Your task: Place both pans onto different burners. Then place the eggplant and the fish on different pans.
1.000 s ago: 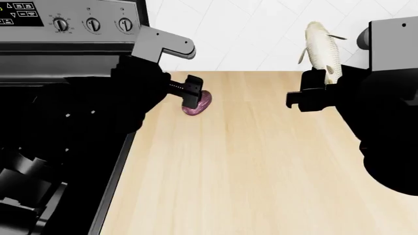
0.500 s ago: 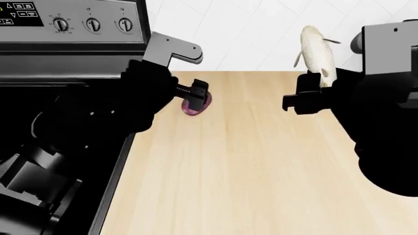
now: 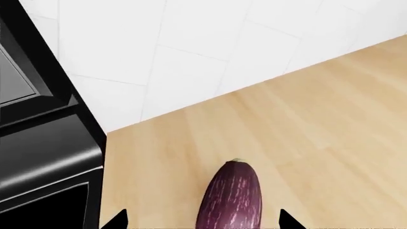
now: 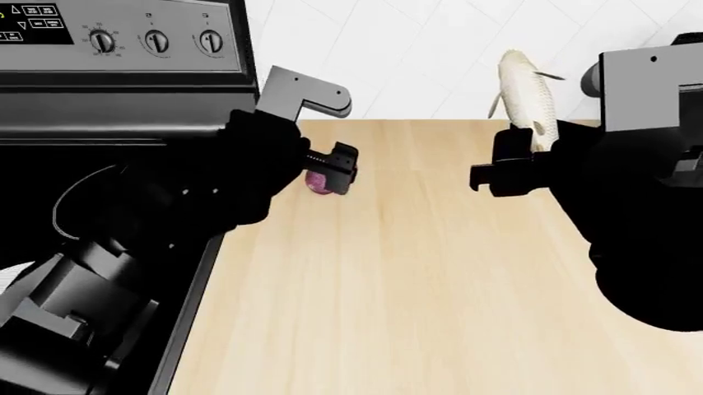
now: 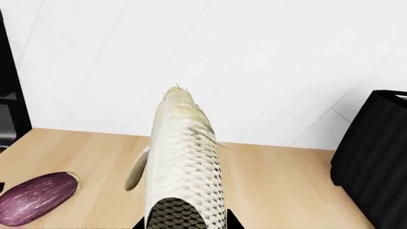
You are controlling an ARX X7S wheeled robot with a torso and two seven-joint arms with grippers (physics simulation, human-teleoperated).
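The purple eggplant lies on the wooden counter, between the wide-apart jaws of my open left gripper. The jaws do not touch it. In the head view the left gripper covers most of the eggplant. My right gripper is shut on the tail end of the pale fish and holds it up off the counter. In the head view the fish sticks up above the right gripper. One white burner ring shows on the black cooktop. Neither pan is in view.
The stove's control panel with knobs stands at the back left. The cooktop's edge runs beside the counter. A white tiled wall is behind. A black block stands at the counter's right end.
My left gripper has moved right and further over the eggplant, hiding more of it. My right gripper has shifted slightly left and down with the fish.
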